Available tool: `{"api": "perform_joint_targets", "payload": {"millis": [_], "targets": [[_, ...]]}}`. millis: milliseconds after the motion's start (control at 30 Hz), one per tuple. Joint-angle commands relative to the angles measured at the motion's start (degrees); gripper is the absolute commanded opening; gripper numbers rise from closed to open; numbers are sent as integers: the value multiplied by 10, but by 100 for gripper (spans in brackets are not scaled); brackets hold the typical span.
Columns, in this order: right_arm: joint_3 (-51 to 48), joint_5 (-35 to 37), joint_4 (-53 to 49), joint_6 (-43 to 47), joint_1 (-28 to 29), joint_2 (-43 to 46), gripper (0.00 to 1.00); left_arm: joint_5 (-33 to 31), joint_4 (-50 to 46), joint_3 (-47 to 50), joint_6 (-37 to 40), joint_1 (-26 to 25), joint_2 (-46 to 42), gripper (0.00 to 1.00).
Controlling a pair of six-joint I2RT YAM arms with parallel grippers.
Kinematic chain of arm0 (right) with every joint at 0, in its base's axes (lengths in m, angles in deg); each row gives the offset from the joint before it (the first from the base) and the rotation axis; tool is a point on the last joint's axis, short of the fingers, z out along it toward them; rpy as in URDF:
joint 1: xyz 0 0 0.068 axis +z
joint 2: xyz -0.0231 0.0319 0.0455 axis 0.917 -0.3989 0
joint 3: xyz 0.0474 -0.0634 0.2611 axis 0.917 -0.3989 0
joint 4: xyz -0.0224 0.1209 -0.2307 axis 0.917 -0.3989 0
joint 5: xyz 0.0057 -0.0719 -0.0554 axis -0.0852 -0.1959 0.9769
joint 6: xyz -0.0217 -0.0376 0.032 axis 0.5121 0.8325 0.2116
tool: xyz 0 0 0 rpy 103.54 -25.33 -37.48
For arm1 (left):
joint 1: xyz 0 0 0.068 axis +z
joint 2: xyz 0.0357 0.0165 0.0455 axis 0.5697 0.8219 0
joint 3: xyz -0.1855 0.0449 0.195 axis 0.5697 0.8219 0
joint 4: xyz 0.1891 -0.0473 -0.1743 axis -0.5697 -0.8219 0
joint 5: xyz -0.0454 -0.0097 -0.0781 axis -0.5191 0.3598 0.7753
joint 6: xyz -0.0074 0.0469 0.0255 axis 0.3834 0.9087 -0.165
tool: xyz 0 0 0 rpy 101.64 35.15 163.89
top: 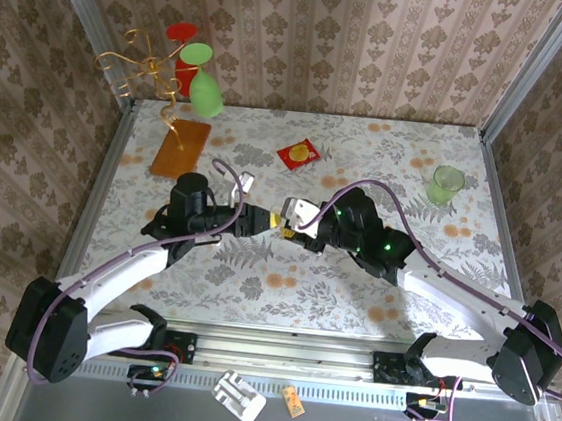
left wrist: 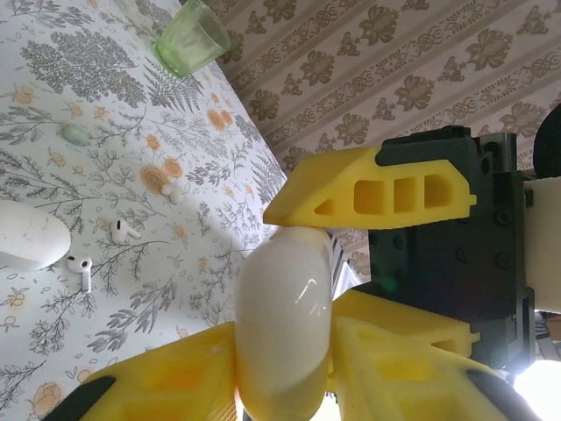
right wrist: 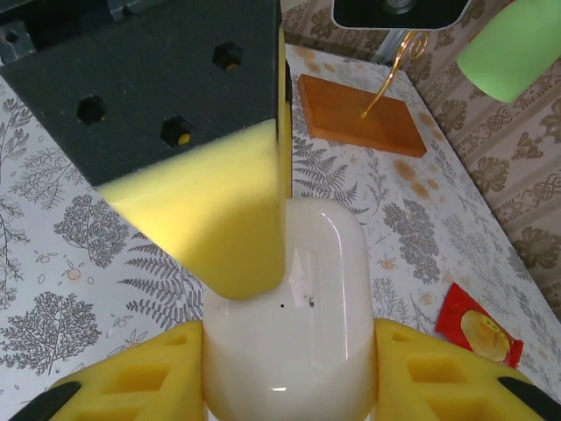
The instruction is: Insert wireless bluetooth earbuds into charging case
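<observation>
Left gripper (top: 263, 221), raised over mid-counter, is pressed onto the broad faces of the charging case (right wrist: 289, 333). One of its fingers (right wrist: 219, 219) lies flush against the case front. Right gripper (top: 298, 215), meeting it from the opposite side, pinches the same case by its narrow sides.

Progress: early. The case is held aloft between both arms with no open lid visible. Two wireless bluetooth earbuds (left wrist: 81, 266) lie loose on the counter (top: 354, 279), near a white oval case (left wrist: 26, 235). Judged remaining: open the lid, collect each earbud, seat it.

Orientation: in the right wrist view the held case's long axis runs straight out from the right gripper's palm, with its rounded end pointing away from that gripper. The earbuds lie on their sides, stems flat on the counter.
</observation>
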Motion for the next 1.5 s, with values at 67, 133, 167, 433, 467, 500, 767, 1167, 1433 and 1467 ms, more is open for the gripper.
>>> {"api": "perform_joint_targets", "payload": {"millis": [67, 133, 167, 433, 467, 500, 767, 1167, 1433, 1467], "targets": [[10, -6, 29, -5, 0, 6, 37, 23, 38, 0, 1, -11, -8, 41], [7, -5, 41, -12, -1, 6, 37, 22, 45, 1, 1, -13, -8, 40], [6, -6, 45, -14, 0, 5, 37, 23, 48, 1, 1, -13, -8, 37], [7, -6, 49, -23, -1, 1, 42, 27, 75, 8, 11, -15, -11, 3], [5, -7, 49, -25, -2, 3, 47, 25, 79, 10, 21, -15, -13, 0], [5, -9, 48, -27, -2, 6, 53, 22, 83, 12, 37, -15, -15, 0], [-6, -173, 9, -99, -63, 56, 84, -5, 128, 44, 286, -27, -44, 0], [-1, -209, 32, -198, -94, 67, 87, 35, 167, 39, 481, -38, -45, 0], [18, -174, 21, -216, -103, 63, 86, 44, 162, 53, 496, -50, -57, 0], [19, -169, 19, -215, -104, 64, 86, 45, 161, 53, 496, -51, -57, 0]]}}
